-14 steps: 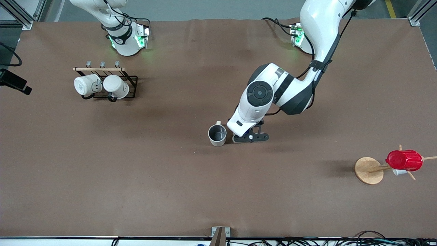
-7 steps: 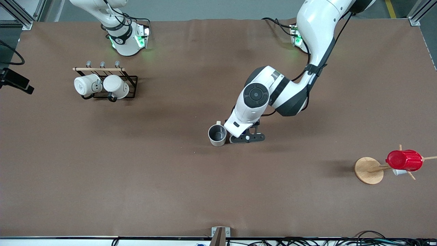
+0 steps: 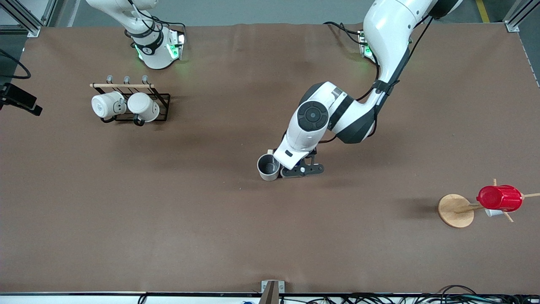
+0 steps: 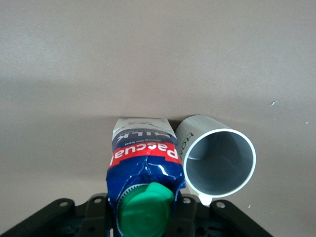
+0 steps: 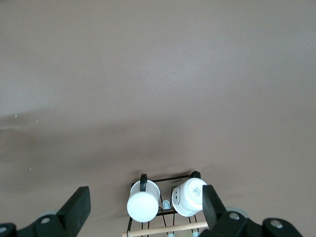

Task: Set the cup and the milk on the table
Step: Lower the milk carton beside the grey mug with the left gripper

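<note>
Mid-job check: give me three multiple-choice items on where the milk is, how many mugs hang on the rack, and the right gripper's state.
1. Where is the milk?
A. In the left gripper, right beside the cup
B. On the wire rack
C. Lying flat next to the red cup

2. How many white mugs hang on the rack?
A. One
B. Two
C. Four

3. What state is the right gripper in?
A. Shut on the cup
B. Shut on the milk
C. Open, holding nothing

Key:
1 A: the left wrist view shows the milk between the left gripper fingers, next to the cup on the table.
2 B: two mugs hang on the rack.
3 C: the right gripper fingers stand wide apart over the rack with nothing between them.
</note>
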Action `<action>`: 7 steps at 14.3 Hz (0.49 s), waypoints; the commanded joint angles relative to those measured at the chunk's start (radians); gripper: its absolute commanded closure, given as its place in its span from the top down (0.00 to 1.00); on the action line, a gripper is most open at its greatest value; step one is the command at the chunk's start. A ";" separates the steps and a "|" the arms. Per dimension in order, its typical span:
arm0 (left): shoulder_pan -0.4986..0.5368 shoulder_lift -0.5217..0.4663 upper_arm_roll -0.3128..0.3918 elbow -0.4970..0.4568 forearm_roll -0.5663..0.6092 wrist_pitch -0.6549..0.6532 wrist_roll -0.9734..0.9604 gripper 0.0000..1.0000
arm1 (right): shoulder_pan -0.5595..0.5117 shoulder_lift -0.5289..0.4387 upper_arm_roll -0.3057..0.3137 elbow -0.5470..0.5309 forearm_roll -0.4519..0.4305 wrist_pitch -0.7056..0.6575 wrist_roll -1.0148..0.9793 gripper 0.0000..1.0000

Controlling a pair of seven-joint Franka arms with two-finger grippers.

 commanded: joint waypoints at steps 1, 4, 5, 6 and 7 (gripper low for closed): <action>-0.021 0.031 0.000 0.006 0.016 0.037 -0.023 1.00 | -0.001 -0.016 -0.003 -0.014 0.011 -0.002 -0.010 1.00; -0.001 -0.029 0.000 0.008 0.020 0.008 -0.020 1.00 | -0.003 -0.016 -0.003 -0.016 0.011 -0.002 -0.009 1.00; -0.001 -0.065 0.010 0.012 0.020 -0.031 -0.014 1.00 | -0.003 -0.016 -0.003 -0.016 0.011 -0.002 -0.009 1.00; 0.011 -0.105 0.015 0.028 0.020 -0.074 -0.004 1.00 | -0.004 -0.016 -0.003 -0.014 0.011 -0.002 -0.007 1.00; 0.042 -0.136 0.015 0.041 0.020 -0.111 -0.004 1.00 | -0.004 -0.016 -0.003 -0.016 0.011 -0.002 -0.007 1.00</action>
